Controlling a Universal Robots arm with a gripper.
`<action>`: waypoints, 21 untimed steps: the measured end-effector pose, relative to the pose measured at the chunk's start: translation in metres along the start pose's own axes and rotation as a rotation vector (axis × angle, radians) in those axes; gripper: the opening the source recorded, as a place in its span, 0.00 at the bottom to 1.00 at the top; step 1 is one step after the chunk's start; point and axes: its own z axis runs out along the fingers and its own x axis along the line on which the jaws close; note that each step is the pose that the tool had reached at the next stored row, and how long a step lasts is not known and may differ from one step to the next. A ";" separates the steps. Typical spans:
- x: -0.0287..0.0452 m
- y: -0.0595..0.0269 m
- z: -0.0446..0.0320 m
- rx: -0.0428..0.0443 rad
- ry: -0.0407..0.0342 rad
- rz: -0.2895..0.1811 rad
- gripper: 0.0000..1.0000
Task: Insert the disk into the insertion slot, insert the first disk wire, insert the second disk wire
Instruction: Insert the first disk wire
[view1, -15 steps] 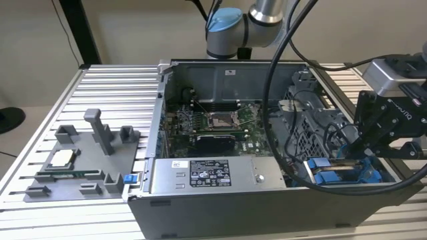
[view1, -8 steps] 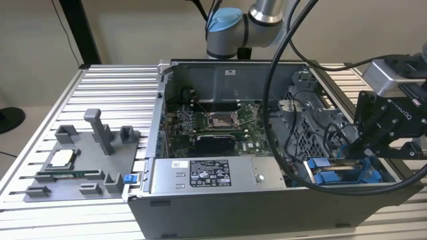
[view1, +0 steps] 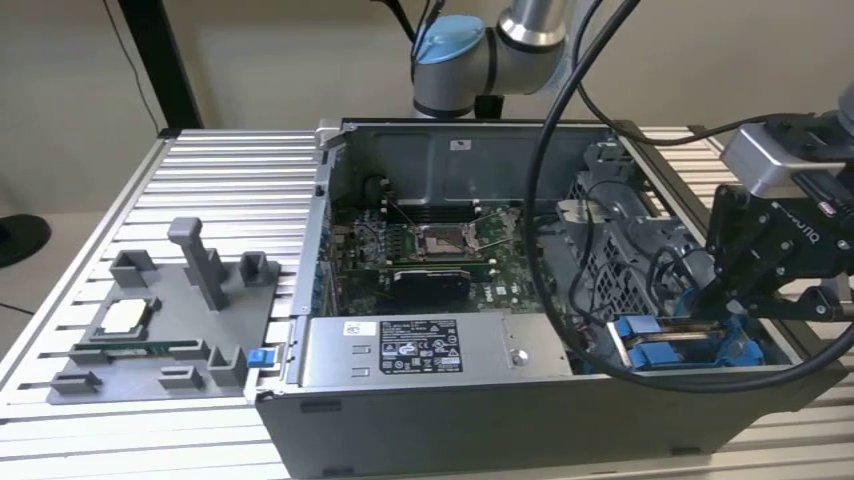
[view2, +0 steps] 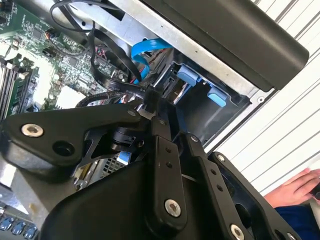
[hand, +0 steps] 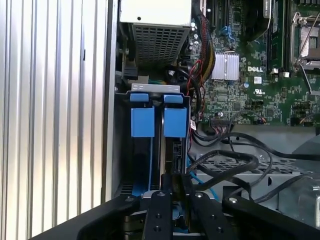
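The disk's blue carrier (view1: 663, 348) sits down inside the insertion slot (view1: 747, 352) at the case's front corner, on the exterior view's right. In the first wrist view its two blue tabs (hand: 158, 121) stand side by side in the grey bay (hand: 120, 150); the silver face is hidden. My gripper (view1: 705, 300) hangs right over that bay. Its fingers (hand: 161, 210) meet on a small black connector (hand: 176, 181) of a disk wire, also seen at the fingertips (view2: 150, 102) in the second wrist view. A blue flat cable (view2: 145, 50) and black wires (view2: 107, 50) run beside it.
The grey power-supply box (view1: 414, 350) lies along the case front, with the motherboard (view1: 427, 250) behind it. Thick black arm cables (view1: 561, 200) loop over the case. A grey fixture plate (view1: 160, 330) lies on the ribbed table (view1: 227, 170). A person's hand (view2: 295, 187) rests outside the case.
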 end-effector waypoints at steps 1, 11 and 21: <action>-0.0003 -0.0001 0.0006 0.0005 0.0014 0.000 0.00; -0.0012 -0.0008 0.0030 0.0071 0.0080 -0.076 0.00; -0.0059 -0.0013 0.0060 0.0237 0.0097 -0.085 0.00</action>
